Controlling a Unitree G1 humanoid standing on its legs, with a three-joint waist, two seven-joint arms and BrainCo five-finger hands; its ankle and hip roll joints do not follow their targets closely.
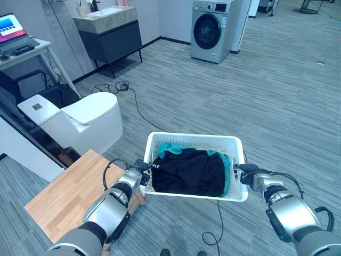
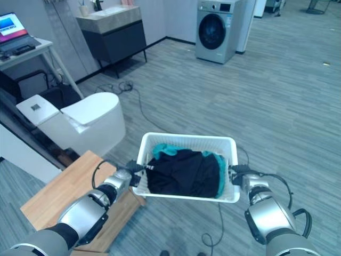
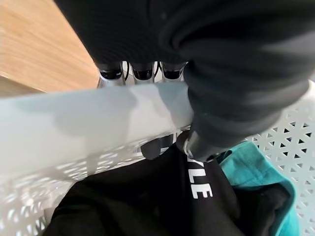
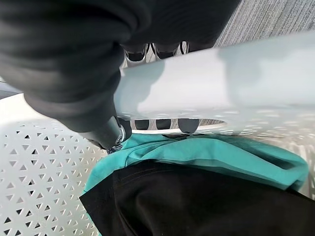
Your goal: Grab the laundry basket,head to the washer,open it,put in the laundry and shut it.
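White laundry basket point(image 1: 234, 194) of black and teal laundry point(image 1: 189, 170), left robot hand point(image 1: 139, 172) and right robot hand point(image 1: 250, 175) clasping its side rims, wooden surface point(image 1: 64, 200) beside, washer point(image 1: 212, 29) well apart

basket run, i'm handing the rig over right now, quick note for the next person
Left hand: shut on the basket's left rim.
Right hand: shut on its right rim.
Basket is held off the floor, black and teal laundry inside.
Washer stands far ahead, door closed.
Done: basket grabbed.
Left: walk to the washer, open it, load the laundry, shut it.
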